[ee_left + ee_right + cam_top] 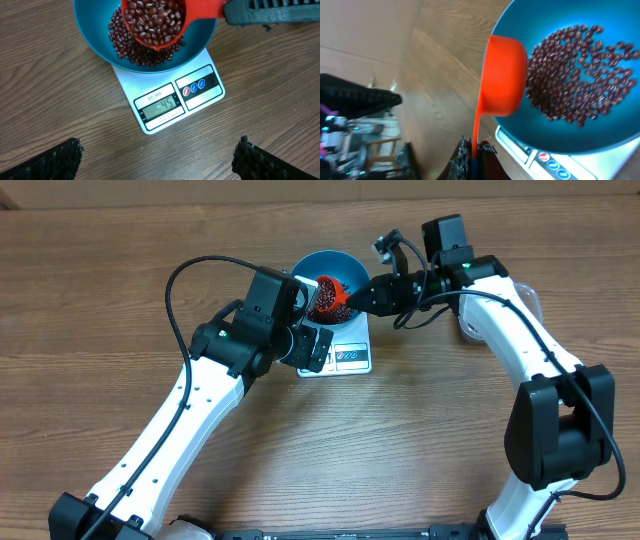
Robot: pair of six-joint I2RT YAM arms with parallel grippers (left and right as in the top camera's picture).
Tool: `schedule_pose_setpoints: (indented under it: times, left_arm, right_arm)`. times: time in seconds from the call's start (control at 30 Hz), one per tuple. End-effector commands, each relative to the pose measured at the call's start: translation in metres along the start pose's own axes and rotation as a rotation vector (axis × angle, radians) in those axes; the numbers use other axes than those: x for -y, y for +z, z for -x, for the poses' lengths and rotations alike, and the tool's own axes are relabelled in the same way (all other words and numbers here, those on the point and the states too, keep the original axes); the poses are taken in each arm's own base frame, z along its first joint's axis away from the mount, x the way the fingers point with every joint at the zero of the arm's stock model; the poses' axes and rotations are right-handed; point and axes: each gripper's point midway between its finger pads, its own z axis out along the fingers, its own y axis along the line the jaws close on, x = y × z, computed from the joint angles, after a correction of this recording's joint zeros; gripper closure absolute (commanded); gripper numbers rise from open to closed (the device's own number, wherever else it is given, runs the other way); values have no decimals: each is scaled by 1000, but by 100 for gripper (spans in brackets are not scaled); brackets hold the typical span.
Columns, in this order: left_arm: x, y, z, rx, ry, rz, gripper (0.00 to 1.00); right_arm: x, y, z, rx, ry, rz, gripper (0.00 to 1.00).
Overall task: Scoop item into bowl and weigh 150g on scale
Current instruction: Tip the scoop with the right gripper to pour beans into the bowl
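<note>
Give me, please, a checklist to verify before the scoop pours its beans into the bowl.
1. Right claw is shut on the scoop by its handle: ok.
2. Scoop, full of beans, is over the bowl: ok.
3. Bowl sits on the scale: ok.
4. Display is readable and shows 45, under the target: ok.
5. Left claw is open and holds nothing: ok.
6. Scale was zeroed with the empty bowl: cannot tell.

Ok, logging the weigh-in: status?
Left claw open, hovering near scale. Right claw shut on orange scoop, beans loaded, over blue bowl. Scale reads 45. Nothing blocking.
</note>
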Motion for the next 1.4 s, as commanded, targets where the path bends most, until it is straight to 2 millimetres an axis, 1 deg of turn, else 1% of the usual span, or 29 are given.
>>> schedule_pose_setpoints:
  times: [0.0,0.13,0.23,0.4,0.57,0.67,0.73,0.93,1.27,1.37]
  left_arm:
    - [2,-3,1,8,19,-12,0]
    - [2,-3,1,8,19,-12,0]
    - [2,-3,1,8,19,-12,1]
    - [2,-3,1,8,19,-12,0]
    - [2,-3,1,8,20,-12,0]
    - [2,-3,1,8,19,-12,0]
    - [2,-3,1,8,20,-12,0]
    - [2,-3,1,8,19,-12,0]
    - [2,-3,1,8,19,-12,0]
    - [2,-3,1,8,20,-11,0]
  right_arm:
    - [-10,-18,28,73,-75,-78,96]
    - [-10,-26,36,96,-96,-137,96]
    - [-9,-27,38,101,-108,-197,96]
    - [-14,-21,34,77,-173,-230,96]
    - [-2,-16,31,60,-191,-364,96]
    - [-7,-10,29,43,-252,-385,96]
    - [-7,-9,29,43,-263,-409,97]
    - [-11,-14,32,43,-335,-434,96]
    - [-34,-34,44,76,-507,-446,96]
    - [-36,-39,45,81,-537,-460,96]
